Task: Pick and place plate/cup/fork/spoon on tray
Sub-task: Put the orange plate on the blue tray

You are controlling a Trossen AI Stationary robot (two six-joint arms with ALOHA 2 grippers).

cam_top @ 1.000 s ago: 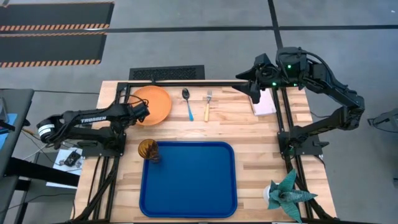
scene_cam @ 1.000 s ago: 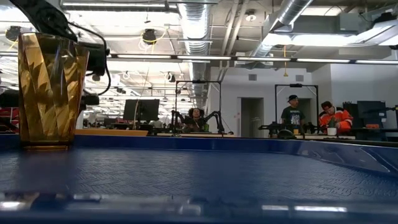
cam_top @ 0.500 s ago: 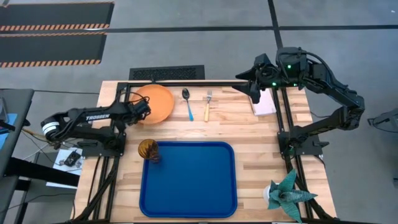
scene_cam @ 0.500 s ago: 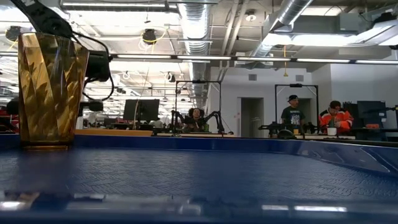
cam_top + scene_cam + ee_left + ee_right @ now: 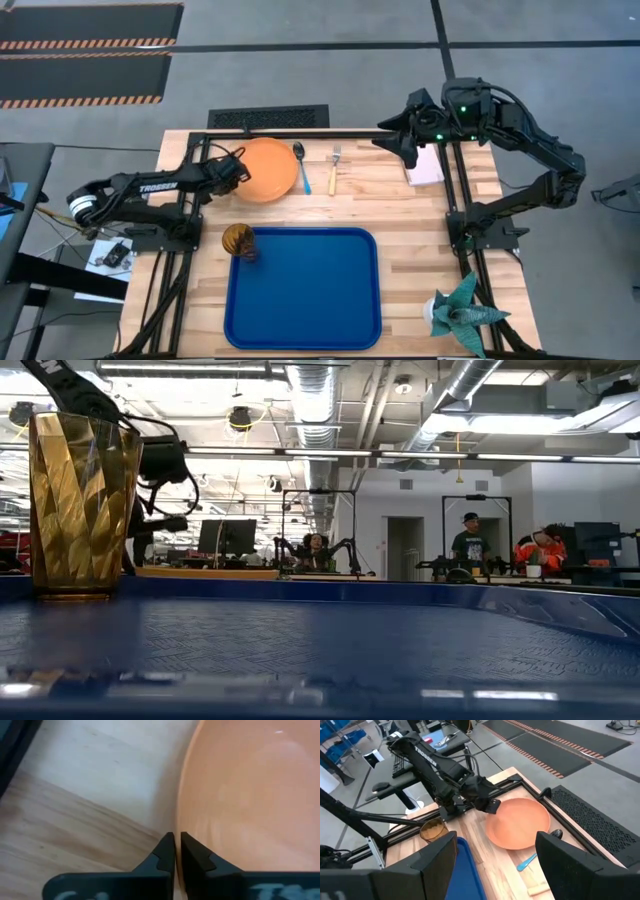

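Observation:
The orange plate [image 5: 272, 170] lies at the far left of the table, and my left gripper [image 5: 240, 172] is shut on its left rim. The plate's right edge reaches the bowl of the blue-handled spoon [image 5: 302, 172]. The orange-handled fork [image 5: 334, 172] lies to the right of the spoon. The amber cup [image 5: 238, 241] stands upright at the far left corner of the blue tray [image 5: 302, 290]. My right gripper [image 5: 402, 145] hangs open above the table's far right, holding nothing. My left gripper pinches the plate's rim [image 5: 178, 822] between its two fingers, on the side toward the table's left edge. The fingers [image 5: 162, 854] come down steeply from above. Whether the plate is lifted clear of the table, I cannot tell.
A pinkish-white block [image 5: 426, 166] lies at the far right, under my right arm. A teal plant figure [image 5: 460, 310] stands at the near right corner. Black frame rails [image 5: 300, 132] run along the far edge and both sides. People show in the room behind [image 5: 470, 545].
My left gripper has shut on the plate's left rim and moved toward the table's right edge. The plate has shifted right with it, and its right edge now reaches the spoon's bowl.

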